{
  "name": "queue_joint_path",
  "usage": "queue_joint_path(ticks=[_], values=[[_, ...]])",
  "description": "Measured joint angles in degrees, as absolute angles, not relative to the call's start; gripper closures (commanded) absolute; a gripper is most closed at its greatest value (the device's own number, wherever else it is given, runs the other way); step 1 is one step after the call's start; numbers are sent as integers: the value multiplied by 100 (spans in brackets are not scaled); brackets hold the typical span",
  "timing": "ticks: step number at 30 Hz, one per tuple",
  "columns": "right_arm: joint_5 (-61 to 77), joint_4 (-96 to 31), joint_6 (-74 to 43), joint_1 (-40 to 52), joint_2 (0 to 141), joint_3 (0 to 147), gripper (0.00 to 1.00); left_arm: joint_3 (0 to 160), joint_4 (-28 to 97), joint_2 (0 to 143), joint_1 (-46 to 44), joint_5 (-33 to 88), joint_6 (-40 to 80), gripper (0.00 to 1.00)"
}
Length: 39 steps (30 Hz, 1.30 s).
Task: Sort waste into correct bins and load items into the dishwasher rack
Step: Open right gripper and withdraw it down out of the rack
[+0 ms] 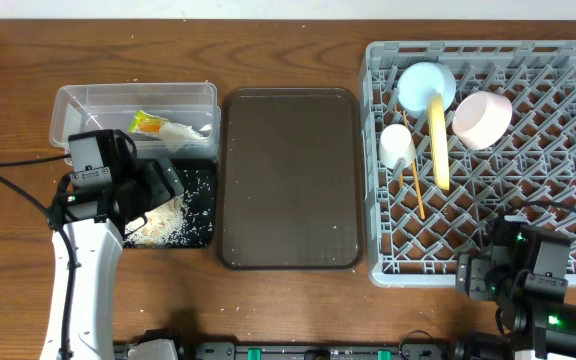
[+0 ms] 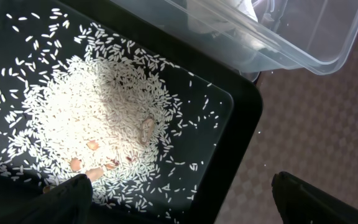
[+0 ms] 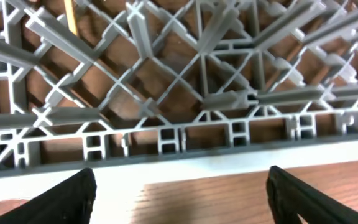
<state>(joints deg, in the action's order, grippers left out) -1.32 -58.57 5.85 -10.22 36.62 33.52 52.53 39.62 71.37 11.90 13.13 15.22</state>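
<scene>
- The left jaws hang wide open over the near corner of the black tray [image 1: 200,215], with nothing between them. In the left wrist view their two dark fingers [image 2: 67,198] show only at the bottom edge.
- The rice grains [image 2: 92,106] lie in a loose heap on the black tray's floor, with strays scattered towards its walls. A few small brownish scraps sit among them.
- The clear tub [image 1: 133,93] stands just behind the black tray, touching or nearly touching it. Inside it lie the snack wrapper [image 1: 148,122] and the crumpled white wrapper [image 1: 184,130].
- The brown serving tray [image 1: 290,178] sits on the counter [image 1: 288,30] between the two bins and the dishwasher rack [image 1: 488,48].
- In the rack's far left part are the light blue bowl [image 1: 426,84], the small white cup [image 1: 397,146], and the yellow plate [image 1: 438,145] standing on edge.
- The pink bowl [image 1: 482,118] lies on its side just right of the plate.
- The chopsticks [image 1: 415,188] lie across the grid beside the cup.
- The right jaws stand wide apart and hold nothing. They sit low at the rack's near wall [image 3: 166,134], above bare wood.
</scene>
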Motion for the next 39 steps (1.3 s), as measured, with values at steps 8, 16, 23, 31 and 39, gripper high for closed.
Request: queue_joint_path(ticks=[8,16,23,31,39], values=[[-464,-5105,635,-1022,3662,3347,1,5253,3962,7137,1190,1313,1522,5],[-567,-3953,637,-1022,3548,3334,1,5253,3962,7137,1190,1313,1522,5],[-36,-2604,644,-1020,3124,3103,1,5253,3962,7137,1190,1313,1522,5],[467,-478,646,-731,2357,2084,1,5253,3962,7137,1190,1310,1522,5],[1052,1024,646,-681,1531,652,1,5253,3962,7137,1190,1313,1522,5]])
